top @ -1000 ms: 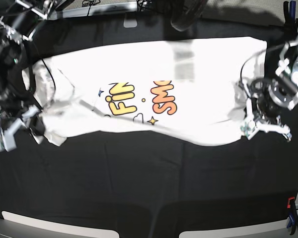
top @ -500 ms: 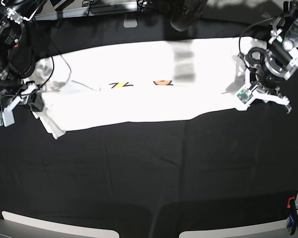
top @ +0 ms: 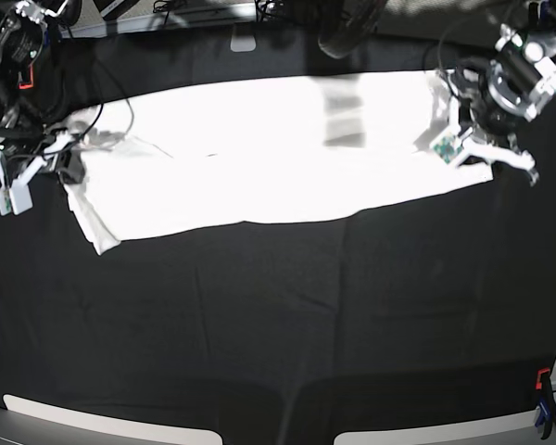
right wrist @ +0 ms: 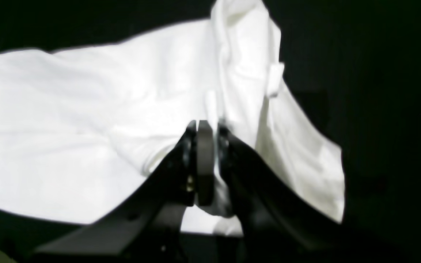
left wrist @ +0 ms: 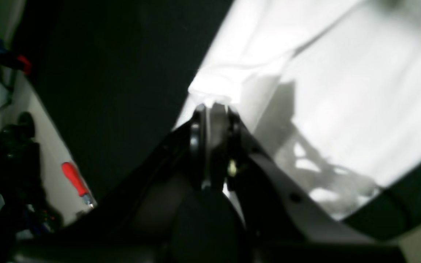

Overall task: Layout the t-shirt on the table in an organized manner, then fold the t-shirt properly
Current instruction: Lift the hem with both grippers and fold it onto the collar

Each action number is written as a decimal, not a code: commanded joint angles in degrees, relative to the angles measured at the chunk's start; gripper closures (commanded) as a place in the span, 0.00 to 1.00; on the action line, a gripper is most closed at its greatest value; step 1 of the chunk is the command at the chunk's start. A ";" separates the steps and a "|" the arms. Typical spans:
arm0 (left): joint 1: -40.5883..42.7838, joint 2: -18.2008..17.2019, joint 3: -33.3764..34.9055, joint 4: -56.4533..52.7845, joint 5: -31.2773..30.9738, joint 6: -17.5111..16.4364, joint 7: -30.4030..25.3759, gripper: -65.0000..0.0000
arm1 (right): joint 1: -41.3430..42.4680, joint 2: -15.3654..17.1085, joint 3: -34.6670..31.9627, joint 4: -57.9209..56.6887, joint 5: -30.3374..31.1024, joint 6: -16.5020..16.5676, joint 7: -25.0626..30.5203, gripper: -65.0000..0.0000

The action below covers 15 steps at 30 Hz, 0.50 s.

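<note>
The t-shirt (top: pixel 259 153) stretches across the upper frame on the table (top: pixel 278 324), both grippers (left wrist: pixel 212 109) (right wrist: pixel 207 128) clamped on its ends. Uneven pulling could slip or skew the cloth.

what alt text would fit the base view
A white t-shirt lies stretched in a long band across a black table, print hidden. The left pincer and right pincer each pinch one end.

Soft white cloth t-shirt (top: pixel 259 153) on matt black cloth table (top: pixel 278 315).
</note>
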 commanded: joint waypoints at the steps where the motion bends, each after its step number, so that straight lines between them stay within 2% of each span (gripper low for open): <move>1: 0.50 -0.83 -0.46 0.85 1.07 0.79 -0.55 1.00 | 0.42 0.96 0.33 1.14 0.92 0.36 1.07 1.00; 7: 3.37 -0.83 -0.46 0.83 6.69 0.81 -0.57 1.00 | 0.28 0.98 0.33 1.14 0.74 0.36 1.09 1.00; 15: 3.32 -0.83 -0.46 0.83 6.64 0.98 -0.57 1.00 | 0.31 1.81 1.49 1.14 0.72 0.36 1.07 1.00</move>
